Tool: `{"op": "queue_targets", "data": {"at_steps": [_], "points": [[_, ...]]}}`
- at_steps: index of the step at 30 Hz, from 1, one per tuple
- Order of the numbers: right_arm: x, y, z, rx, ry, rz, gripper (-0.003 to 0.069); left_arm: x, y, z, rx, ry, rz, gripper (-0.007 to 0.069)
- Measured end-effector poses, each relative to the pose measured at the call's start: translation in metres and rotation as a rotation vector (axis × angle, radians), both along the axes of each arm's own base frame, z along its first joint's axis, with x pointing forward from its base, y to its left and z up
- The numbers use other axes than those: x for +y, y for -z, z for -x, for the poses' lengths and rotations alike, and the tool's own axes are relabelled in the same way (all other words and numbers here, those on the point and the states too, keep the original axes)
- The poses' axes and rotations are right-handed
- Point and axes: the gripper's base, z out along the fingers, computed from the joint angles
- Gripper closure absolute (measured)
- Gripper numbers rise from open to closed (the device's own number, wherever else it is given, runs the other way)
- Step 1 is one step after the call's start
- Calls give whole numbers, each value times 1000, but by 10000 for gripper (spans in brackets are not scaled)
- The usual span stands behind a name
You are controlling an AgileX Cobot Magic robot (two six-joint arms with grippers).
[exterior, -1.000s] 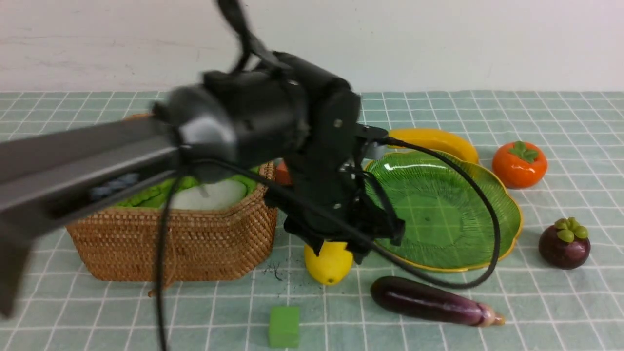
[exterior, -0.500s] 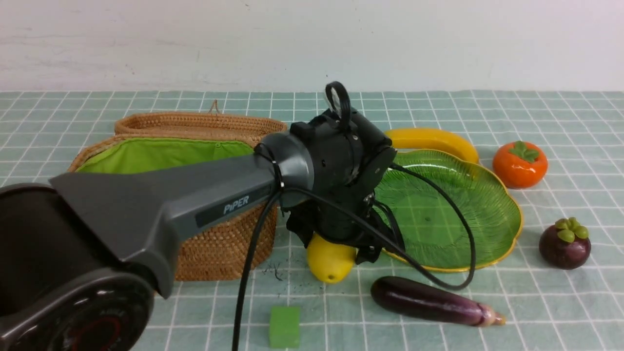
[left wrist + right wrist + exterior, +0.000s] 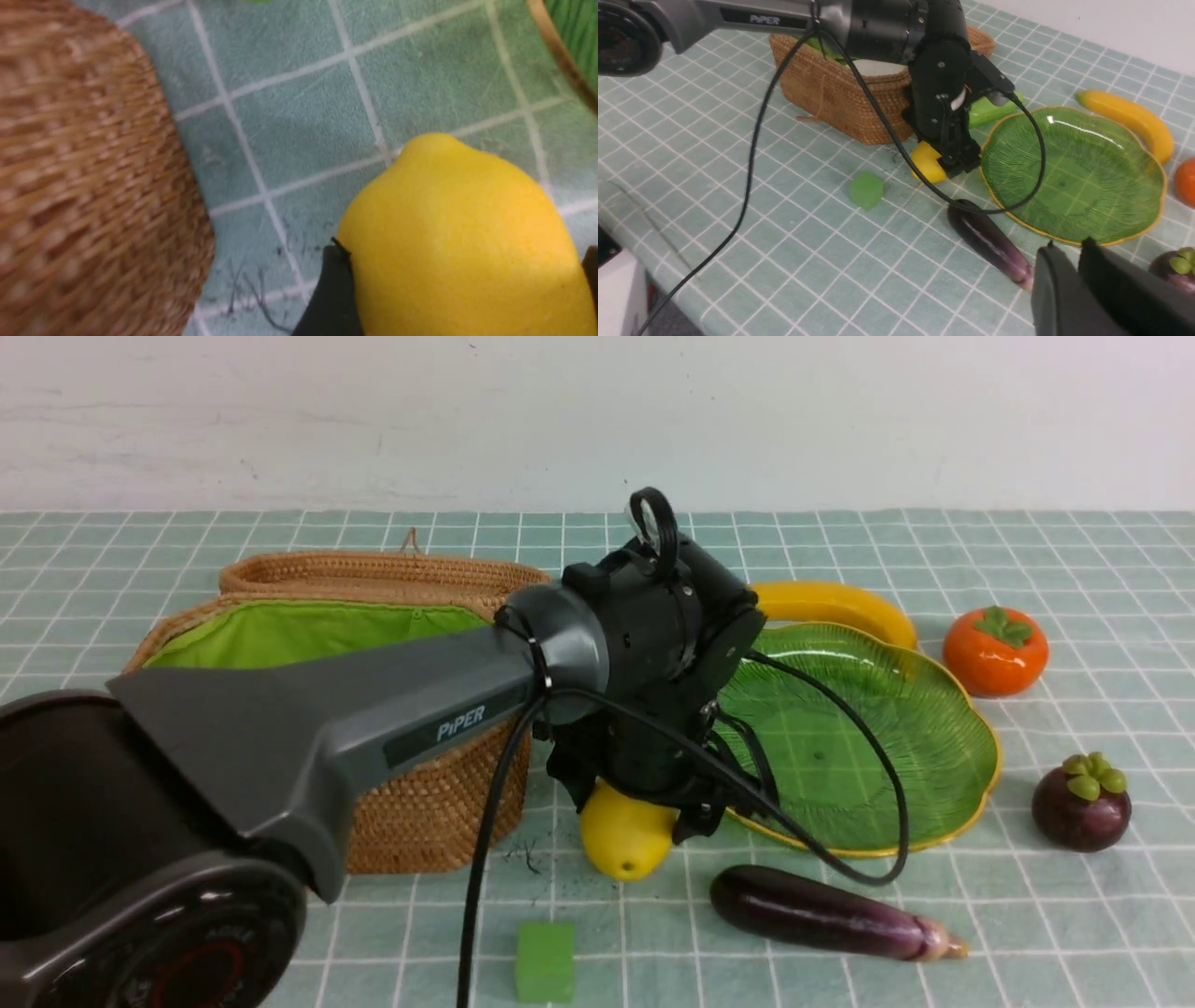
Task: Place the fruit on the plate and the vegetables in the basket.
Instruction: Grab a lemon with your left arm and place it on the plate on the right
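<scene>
My left gripper points down over the yellow lemon, between the wicker basket and the green glass plate. In the left wrist view its fingers are on both sides of the lemon, open around it. The banana, persimmon and mangosteen lie round the plate, the eggplant in front of it. The right wrist view shows a white radish in the basket and a green cucumber beside it. My right gripper is part open and empty above the eggplant's tip.
A small green cube lies on the checked cloth in front of the lemon. The left arm's long link crosses in front of the basket, its black cable looping over the plate. The table's front edge shows in the right wrist view.
The left arm's link swung down across the basket. The left gripper stayed over the lemon, which has shifted slightly left.
</scene>
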Motion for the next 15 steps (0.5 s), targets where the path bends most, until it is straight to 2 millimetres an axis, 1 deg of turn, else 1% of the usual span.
{"op": "queue_targets", "data": {"at_steps": [1,4,5,6,8,9,10,11,12,13,14,15], "points": [[-2,0,-1,4,27,3,575,-2,-7,1,-7,9,2,35],[-12,2,-7,12,161,15,575,-22,-52,13,-100,129,95,35],[-12,2,-7,13,169,15,575,-23,-53,13,-105,141,102,35],[-17,2,-10,20,236,10,575,-36,-68,20,-148,220,167,35],[-19,5,-12,34,283,4,575,-52,-77,25,-193,312,254,35],[-19,5,-13,38,289,3,575,-53,-77,25,-197,327,260,35],[-19,9,-16,57,304,2,573,-67,-72,25,-225,382,330,35],[-18,12,-17,70,305,6,573,-73,-63,23,-227,402,346,35],[-17,16,-19,84,302,9,572,-77,-56,21,-236,413,354,35],[-17,16,-19,87,301,10,571,-77,-54,19,-237,414,353,35],[-16,19,-20,97,298,13,571,-80,-44,16,-239,424,345,35],[-15,22,-22,110,293,17,571,-81,-39,12,-247,428,345,35]]}}
